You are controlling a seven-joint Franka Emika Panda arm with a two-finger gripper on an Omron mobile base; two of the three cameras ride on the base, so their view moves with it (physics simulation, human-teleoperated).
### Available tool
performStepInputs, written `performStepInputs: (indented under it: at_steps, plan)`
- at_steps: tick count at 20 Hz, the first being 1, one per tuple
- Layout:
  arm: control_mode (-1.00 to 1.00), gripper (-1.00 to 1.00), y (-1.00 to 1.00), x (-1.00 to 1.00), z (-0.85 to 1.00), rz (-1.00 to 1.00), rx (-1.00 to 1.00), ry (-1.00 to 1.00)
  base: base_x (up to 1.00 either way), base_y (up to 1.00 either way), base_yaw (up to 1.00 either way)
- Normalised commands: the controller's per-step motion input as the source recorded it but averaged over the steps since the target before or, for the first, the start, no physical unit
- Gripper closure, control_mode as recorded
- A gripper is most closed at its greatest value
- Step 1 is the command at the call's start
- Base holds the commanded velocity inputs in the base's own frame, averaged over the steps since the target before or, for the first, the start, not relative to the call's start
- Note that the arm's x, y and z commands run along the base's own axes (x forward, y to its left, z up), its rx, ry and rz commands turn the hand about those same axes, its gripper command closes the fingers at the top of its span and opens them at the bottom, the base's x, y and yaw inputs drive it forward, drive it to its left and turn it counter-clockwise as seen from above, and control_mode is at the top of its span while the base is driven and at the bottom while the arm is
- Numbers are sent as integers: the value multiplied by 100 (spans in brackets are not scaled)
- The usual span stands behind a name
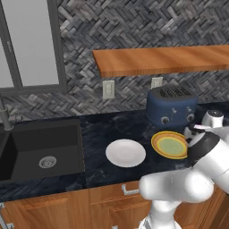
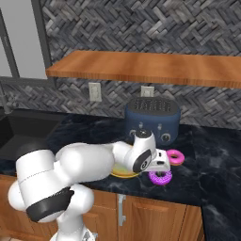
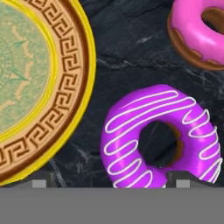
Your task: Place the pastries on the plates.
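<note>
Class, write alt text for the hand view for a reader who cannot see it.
A purple-iced ring donut with white stripes lies on dark marbled counter just ahead of the open pincer. A yellow-rimmed round plate with pale green centre sits beside it, a pink-iced ring donut beyond.

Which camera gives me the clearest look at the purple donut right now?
The hand view: the purple donut lies close below the camera, its white icing stripes and its hole plain, beside the yellow-rimmed plate. The right base view shows it small on the counter under the open gripper, partly covered. In the left base view the arm blocks that spot.
</note>
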Motion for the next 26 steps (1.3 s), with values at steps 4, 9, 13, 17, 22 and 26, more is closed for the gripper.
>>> performStepInputs:
  at_steps: [4, 9, 13, 17, 22, 26]
  plan:
    - [-100, -100, -8, 23, -16, 5, 0, 0, 0, 0, 0]
    - [-100, -100, -4, 1, -42, 6, -5, 1, 0, 0, 0]
    - [-100, -100, 0, 0, -47, 1, -4, 2, 0, 0, 0]
    - [-100, 100, 0, 0, -9, 0, 0, 0, 0, 0, 0]
    - [-100, 100, 0, 1, 23, -2, 2, 0, 0, 0, 0]
    - [-100, 100, 21, 0, 65, -5, 0, 0, 0, 0, 0]
